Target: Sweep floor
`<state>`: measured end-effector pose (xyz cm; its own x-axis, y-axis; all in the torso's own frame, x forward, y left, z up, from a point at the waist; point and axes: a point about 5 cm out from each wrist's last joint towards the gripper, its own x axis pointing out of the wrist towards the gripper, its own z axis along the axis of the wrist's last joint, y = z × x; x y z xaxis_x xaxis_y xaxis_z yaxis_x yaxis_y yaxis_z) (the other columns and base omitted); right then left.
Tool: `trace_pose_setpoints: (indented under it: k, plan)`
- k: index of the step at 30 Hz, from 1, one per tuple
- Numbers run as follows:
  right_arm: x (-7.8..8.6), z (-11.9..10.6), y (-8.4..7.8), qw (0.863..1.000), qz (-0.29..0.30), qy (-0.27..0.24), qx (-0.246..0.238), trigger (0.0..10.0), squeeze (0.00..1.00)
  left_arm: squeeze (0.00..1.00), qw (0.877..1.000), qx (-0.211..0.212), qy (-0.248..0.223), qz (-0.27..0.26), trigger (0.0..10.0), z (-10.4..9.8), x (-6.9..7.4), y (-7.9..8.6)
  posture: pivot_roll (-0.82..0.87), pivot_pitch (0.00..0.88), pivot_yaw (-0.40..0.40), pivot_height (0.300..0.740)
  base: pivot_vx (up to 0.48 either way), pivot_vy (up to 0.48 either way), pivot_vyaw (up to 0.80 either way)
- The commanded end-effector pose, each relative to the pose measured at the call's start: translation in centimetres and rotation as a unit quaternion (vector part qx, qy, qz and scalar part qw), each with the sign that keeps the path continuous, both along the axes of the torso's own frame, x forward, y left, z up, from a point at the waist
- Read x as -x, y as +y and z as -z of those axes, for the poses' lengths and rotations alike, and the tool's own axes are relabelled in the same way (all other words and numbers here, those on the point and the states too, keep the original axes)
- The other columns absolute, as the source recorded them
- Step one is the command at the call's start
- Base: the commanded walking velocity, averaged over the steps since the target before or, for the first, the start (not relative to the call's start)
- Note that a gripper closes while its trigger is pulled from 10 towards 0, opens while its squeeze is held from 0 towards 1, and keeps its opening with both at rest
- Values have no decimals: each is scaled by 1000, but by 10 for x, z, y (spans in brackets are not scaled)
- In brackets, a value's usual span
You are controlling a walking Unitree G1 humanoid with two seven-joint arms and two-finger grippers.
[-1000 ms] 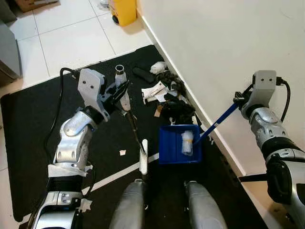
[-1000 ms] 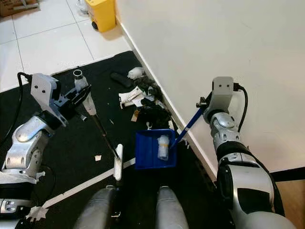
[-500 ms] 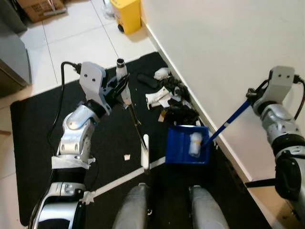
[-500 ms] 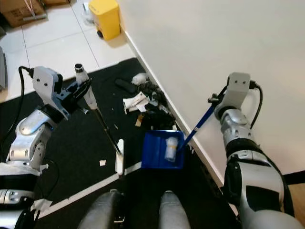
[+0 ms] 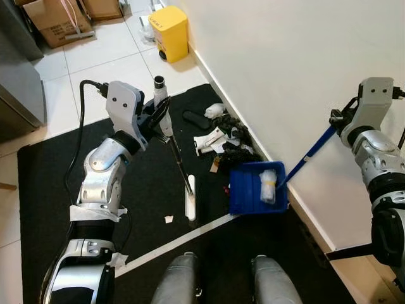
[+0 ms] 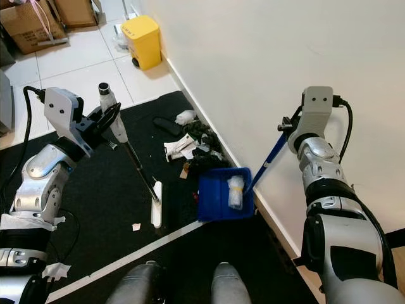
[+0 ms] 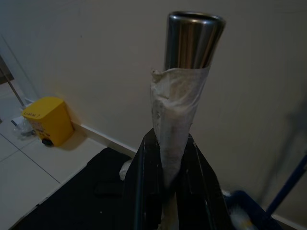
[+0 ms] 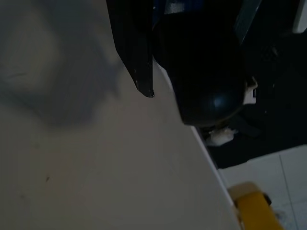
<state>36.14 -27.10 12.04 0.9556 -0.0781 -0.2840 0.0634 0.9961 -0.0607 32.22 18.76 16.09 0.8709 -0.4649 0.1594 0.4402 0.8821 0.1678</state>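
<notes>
**Broom and dustpan on the black mat by the wall**

White floor tiles [image 5: 107, 60] meet a plain cream wall [image 5: 285, 57], and a large black mat [image 5: 57, 183] lies on the tiles along the foot of that wall. One strip of white tape [image 5: 183, 237] crosses the mat at a slant.

One broom [image 5: 179, 171] is in the left gripper [image 5: 159, 117]. Its two black fingers [image 7: 144, 187] are closed narrowly on the upper part of the handle, where pale tape is wrapped around it; the bare metal end of the tube stands out above the fingers. From the gripper the thin dark shaft slants down to a narrow white head [image 5: 190, 197], which rests on the mat below the gripper, near the tape strip.

One blue dustpan [image 5: 256, 189] sits on the mat close to the wall, below and to the inner side of the right gripper [image 5: 337, 120]. Its long blue handle [image 5: 307, 157] rises at a slant up to this gripper, which holds the top end. In the right wrist view one dark finger and a round dark shape are seen against the wall, but how tightly the fingers close cannot be told. One pale crumpled object [image 5: 267, 185] lies inside the pan.

Between the two grippers, against the wall, lies a pile of litter [image 5: 224, 136]: white papers, dark pieces, one white ball. Some small white scraps [image 5: 169, 219] lie on the mat near the broom head.

Farther along the wall stands one yellow bin [image 5: 168, 24]. Two cardboard boxes [image 5: 57, 19] stand on the tiles beyond the mat.
</notes>
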Motion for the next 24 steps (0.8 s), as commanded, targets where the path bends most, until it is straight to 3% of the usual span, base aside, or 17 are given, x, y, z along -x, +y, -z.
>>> trace_pose_setpoints:
  k: [1, 5, 7, 9, 11, 14, 17, 21, 24]
  plan:
    - [5, 12, 3, 999, -10, 31, 9, 10000, 0, 0, 1000, -4, -17, -3, 10000, -3, 1, 2, 54, 0, 20, 740, 0, 0, 0]
    - [20, 39, -3, 994, 25, 96, 35, 10000, 0, 0, 1000, -10, -16, 1, 10000, 0, 1, -4, 50, 0, 13, 740, 0, 0, 0]
    - [23, 42, -5, 993, 33, 105, 41, 10000, 0, 0, 1000, -10, -16, 1, 10000, 0, 2, -5, 47, 4, 13, 740, 0, 0, 0]
    - [30, 49, -12, 990, 84, 103, 38, 10000, 0, 0, 1000, -9, -14, 3, 10000, 3, 3, -8, 45, 9, 14, 740, 0, 0, 0]
    - [30, 49, -12, 990, 84, 103, 38, 10000, 0, 0, 1000, -9, -14, 3, 10000, 3, 3, -8, 45, 9, 14, 740, 0, 0, 0]
    - [38, 58, -15, 985, 151, 82, -26, 10000, 0, 0, 1000, -8, -10, 8, 10000, 8, 5, -13, 39, 20, 17, 740, 0, 0, 0]
    - [41, 64, -11, 982, 158, 85, -59, 10000, 0, 0, 1000, -8, -6, 11, 10000, 11, 7, -15, 38, 25, 19, 740, 0, 0, 0]
    - [45, 73, -6, 969, 179, 100, -135, 10000, 0, 0, 1000, -8, -4, 13, 10000, 14, 9, -17, 37, 28, 16, 740, 0, 0, 0]
    - [47, 76, -5, 961, 193, 104, -166, 10000, 0, 0, 1000, -7, -5, 9, 10000, 14, 10, -15, 37, 29, 12, 740, 0, 0, 0]
